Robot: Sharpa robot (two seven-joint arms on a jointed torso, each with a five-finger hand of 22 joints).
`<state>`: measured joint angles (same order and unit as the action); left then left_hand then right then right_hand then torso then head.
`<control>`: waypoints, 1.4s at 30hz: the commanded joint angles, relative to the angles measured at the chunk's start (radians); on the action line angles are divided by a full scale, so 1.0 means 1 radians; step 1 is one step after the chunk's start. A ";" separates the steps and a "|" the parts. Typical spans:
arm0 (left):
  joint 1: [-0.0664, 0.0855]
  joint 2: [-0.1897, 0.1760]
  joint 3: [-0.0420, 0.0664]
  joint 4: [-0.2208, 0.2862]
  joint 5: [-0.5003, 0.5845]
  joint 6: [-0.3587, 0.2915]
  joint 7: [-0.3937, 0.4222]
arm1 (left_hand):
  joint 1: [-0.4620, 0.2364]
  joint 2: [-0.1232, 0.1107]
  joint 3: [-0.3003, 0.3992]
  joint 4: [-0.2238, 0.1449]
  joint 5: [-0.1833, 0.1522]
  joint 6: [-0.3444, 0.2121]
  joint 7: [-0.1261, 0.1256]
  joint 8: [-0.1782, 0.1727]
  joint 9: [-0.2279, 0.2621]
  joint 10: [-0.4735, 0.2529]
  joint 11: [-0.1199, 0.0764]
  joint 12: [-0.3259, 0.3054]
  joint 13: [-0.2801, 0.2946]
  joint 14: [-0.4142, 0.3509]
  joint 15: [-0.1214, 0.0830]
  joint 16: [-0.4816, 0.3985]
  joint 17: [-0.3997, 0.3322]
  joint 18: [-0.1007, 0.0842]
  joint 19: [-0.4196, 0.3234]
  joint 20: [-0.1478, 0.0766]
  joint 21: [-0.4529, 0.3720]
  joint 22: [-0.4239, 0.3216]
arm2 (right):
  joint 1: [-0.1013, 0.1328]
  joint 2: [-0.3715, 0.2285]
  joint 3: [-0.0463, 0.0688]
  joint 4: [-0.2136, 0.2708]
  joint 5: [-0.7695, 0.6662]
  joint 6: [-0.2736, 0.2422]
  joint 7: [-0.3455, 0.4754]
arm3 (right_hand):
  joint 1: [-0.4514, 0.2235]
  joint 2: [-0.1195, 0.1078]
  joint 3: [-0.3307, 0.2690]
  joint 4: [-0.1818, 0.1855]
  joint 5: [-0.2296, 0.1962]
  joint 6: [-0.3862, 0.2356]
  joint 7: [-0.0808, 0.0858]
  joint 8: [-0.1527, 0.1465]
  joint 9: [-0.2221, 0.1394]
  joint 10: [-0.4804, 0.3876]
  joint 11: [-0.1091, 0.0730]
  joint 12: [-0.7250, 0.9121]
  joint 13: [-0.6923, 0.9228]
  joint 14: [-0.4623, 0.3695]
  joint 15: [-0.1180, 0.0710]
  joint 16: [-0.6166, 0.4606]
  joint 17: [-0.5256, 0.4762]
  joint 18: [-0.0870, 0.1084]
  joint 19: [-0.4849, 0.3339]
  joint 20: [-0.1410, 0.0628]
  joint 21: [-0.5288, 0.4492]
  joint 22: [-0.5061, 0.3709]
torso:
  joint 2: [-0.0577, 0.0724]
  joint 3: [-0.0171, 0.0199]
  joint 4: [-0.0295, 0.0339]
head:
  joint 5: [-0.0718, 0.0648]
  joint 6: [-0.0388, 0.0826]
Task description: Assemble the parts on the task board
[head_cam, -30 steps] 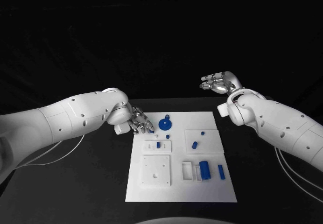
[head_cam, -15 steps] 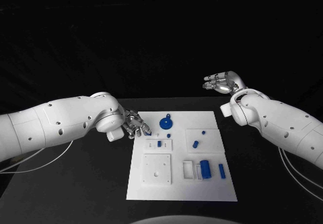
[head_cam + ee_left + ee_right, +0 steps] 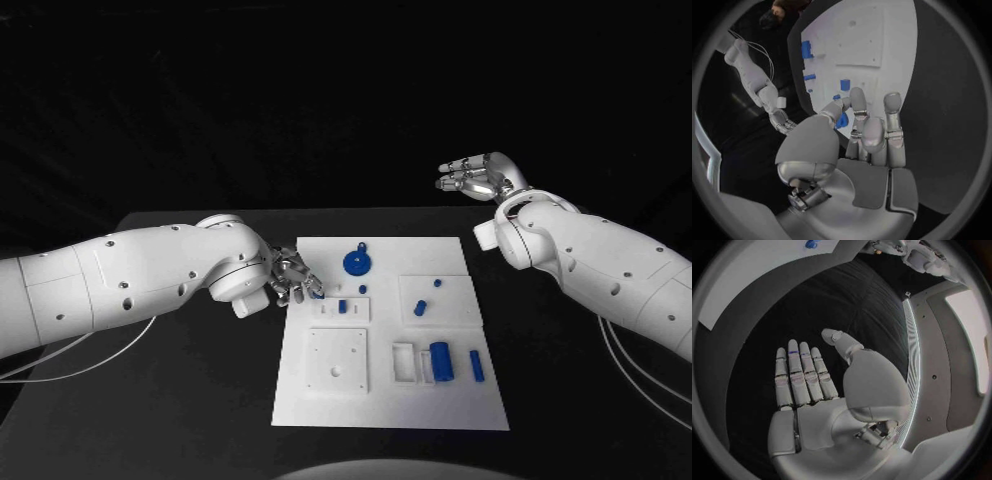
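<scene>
Left hand pinches a small blue part over the task board; next, seat it. Right hand hangs empty, fingers apart.

Left hand covers the task board at its left edge; the fingers pinch a small blue part. Small blue parts near the board's centre are too small to identify.

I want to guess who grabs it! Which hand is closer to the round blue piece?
Left. The left hand sits just beside the round blue piece; the right hand hangs beyond the task board.
</scene>
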<state>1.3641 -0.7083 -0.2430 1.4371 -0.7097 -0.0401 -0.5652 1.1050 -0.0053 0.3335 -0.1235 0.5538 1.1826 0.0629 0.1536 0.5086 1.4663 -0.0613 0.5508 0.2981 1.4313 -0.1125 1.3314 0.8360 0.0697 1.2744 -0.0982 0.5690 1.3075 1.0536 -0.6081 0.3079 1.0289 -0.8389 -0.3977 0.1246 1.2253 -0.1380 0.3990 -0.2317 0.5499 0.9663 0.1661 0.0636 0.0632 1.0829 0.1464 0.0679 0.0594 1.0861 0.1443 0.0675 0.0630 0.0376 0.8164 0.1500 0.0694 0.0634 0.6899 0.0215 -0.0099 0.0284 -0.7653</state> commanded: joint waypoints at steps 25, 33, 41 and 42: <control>-0.034 0.049 0.001 -0.034 -0.040 0.069 -0.032 | -0.019 0.014 0.067 -0.087 0.035 0.091 -0.075 0.000 0.140 0.048 -0.009 0.014 -0.006 0.007 0.000 -0.005 0.003 0.020 -0.001 0.002 0.010 0.018 | -0.001 0.004 0.000 0.001 -0.007 0.015 0.005 | 0.002 0.010 -0.006 0.000 0.006 -0.008 0.001 -0.003 -0.001 -0.008 0.001 -0.004 -0.002 -0.007 0.002 -0.004 -0.001 0.006 -0.008 0.000 -0.004 -0.002 | 0.001 0.0013 -0.0018 | 0.000 -0.010; -0.034 0.052 0.001 -0.043 -0.038 0.100 -0.043 | -0.044 0.025 0.071 -0.108 0.041 0.094 -0.078 0.003 0.155 0.048 -0.010 0.019 -0.009 0.008 0.000 -0.002 0.007 0.015 -0.003 -0.001 0.013 0.017 | -0.001 0.004 0.000 0.001 -0.007 0.015 0.005 | 0.002 0.010 -0.006 0.000 0.006 -0.008 0.001 -0.003 -0.001 -0.008 0.001 -0.004 -0.002 -0.007 0.002 -0.004 -0.001 0.006 -0.008 0.000 -0.004 -0.002 | 0.000 0.0016 -0.0015 | 0.001 -0.012; -0.034 0.054 0.001 -0.051 -0.053 0.094 -0.048 | -0.048 0.026 0.071 -0.112 0.044 0.095 -0.078 0.004 0.158 0.048 -0.011 0.023 -0.008 0.008 -0.001 -0.001 0.008 0.015 -0.002 -0.001 0.013 0.017 | -0.001 0.003 0.000 0.001 -0.007 0.015 0.004 | 0.002 0.010 -0.006 0.000 0.006 -0.008 0.001 -0.003 -0.001 -0.008 0.001 -0.004 -0.002 -0.007 0.002 -0.004 -0.001 0.006 -0.008 0.000 -0.004 -0.002 | 0.000 0.0016 -0.0019 | 0.001 -0.014; -0.034 0.054 0.001 -0.052 -0.054 0.094 -0.048 | -0.048 0.026 0.071 -0.112 0.044 0.095 -0.078 0.004 0.158 0.048 -0.011 0.023 -0.008 0.008 -0.001 -0.001 0.008 0.015 -0.002 -0.001 0.013 0.017 | -0.001 0.003 0.000 0.001 -0.007 0.015 0.004 | 0.002 0.010 -0.006 0.000 0.006 -0.008 0.001 -0.003 -0.001 -0.008 0.001 -0.004 -0.002 -0.007 0.002 -0.004 -0.001 0.006 -0.008 0.000 -0.004 -0.002 | 0.001 0.0016 -0.0018 | 0.001 -0.014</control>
<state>1.3307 -0.6568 -0.2421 1.3849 -0.7517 0.0342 -0.6041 1.0626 0.0208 0.3279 -0.1514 0.5920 1.1841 0.0643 0.1560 0.5867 1.4698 -0.0649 0.5671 0.2906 1.4312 -0.1122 1.3275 0.8431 0.0697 1.2742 -0.0982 0.5767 1.3079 1.0526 -0.6052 0.3079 1.0282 -0.8389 -0.3959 0.1237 1.2253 -0.1380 0.3990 -0.2317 0.5499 0.9663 0.1661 0.0636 0.0633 1.0829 0.1464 0.0679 0.0595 1.0861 0.1442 0.0675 0.0630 0.0376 0.8164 0.1500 0.0694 0.0635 0.6901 0.0230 -0.0113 0.0293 -0.7782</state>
